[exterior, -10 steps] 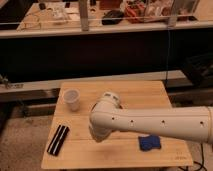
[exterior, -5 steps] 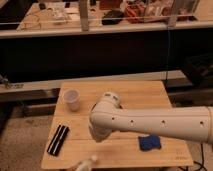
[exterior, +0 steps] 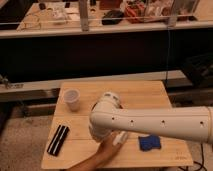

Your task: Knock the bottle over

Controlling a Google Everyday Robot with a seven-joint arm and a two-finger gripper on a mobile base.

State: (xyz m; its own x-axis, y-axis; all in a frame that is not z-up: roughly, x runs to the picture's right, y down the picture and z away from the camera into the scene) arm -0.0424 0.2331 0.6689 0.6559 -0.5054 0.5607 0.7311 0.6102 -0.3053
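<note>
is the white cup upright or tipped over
Upright: the cup stands on the table, open mouth up. The pincer is out of sight, apparently behind the arm.

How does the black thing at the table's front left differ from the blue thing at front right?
The black object is long, narrow and slanted; the blue object is short and lumpy. The black object lies left of the arm in the picture, the blue object just below it. Both lie flat near the front of the wooden table. The gripper is hidden behind the arm.
</note>
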